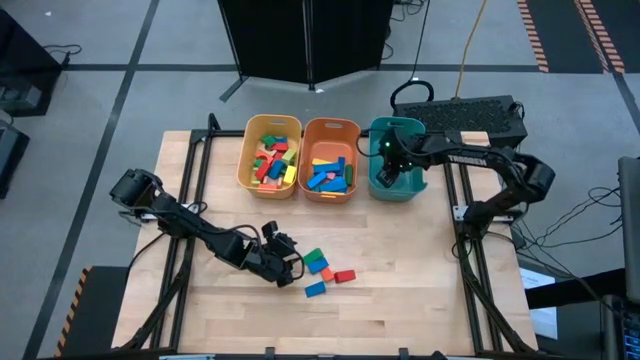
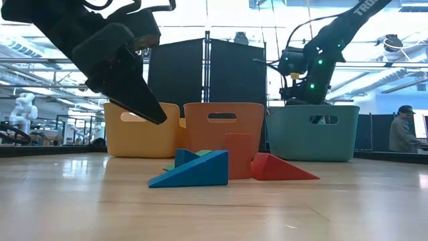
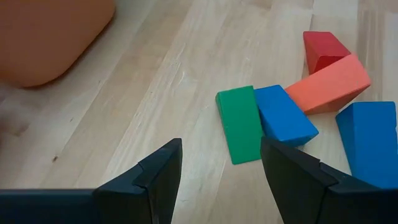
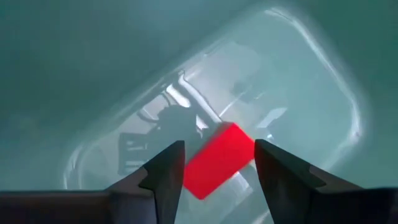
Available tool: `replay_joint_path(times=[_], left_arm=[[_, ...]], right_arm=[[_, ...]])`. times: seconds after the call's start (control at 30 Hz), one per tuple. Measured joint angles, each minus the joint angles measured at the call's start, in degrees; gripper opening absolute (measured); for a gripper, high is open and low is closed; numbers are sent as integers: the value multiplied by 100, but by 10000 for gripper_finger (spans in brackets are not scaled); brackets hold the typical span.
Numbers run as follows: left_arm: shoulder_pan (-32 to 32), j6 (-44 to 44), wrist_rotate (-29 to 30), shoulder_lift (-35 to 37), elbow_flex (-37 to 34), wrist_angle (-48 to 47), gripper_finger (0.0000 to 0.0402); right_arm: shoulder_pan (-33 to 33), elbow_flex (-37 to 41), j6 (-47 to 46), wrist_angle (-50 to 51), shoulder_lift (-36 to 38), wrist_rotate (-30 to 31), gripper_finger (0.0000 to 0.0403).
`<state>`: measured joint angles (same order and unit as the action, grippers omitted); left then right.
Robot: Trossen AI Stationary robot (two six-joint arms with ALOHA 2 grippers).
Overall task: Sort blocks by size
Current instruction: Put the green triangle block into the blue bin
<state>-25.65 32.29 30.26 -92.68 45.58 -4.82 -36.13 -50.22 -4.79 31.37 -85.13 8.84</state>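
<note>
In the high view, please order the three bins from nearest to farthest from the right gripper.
1. Teal bin, at the row's right end; the right gripper hangs directly over it.
2. Orange bin, the middle one.
3. Yellow bin, at the left end.

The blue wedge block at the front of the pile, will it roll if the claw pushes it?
Probably not. The blue wooden wedge block lies on a broad flat face on the wooden table, so it would likely slide. It looks stiff. Its sloped top might slip from a pinch.
</note>
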Motion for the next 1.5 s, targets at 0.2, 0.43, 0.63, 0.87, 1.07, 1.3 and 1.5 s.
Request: replay_joint_path(times=[0.2,0.43,0.63,0.87,1.07,1.3,1.5], left_arm=[[2,-2,6,0,0,-15,219],[7,-4,47,0,-1,-15,219],[14,-2,192,0,-2,-15,219],[17,0,407,2,-2,-13,218],[17,2,413,0,-2,-13,218],[17,4,413,0,-2,-13,218],[17,5,413,0,-3,-13,218]], right_arm=[[-19,0,50,40,386,4,184],[47,0,8,197,1235,13,185],[427,0,-111,496,2015,12,185],[1376,0,-353,497,2484,-16,185],[2395,0,-411,161,2373,-22,185],[3364,0,-350,-652,2010,-22,185],[3916,0,-251,-1232,1383,-22,185]])
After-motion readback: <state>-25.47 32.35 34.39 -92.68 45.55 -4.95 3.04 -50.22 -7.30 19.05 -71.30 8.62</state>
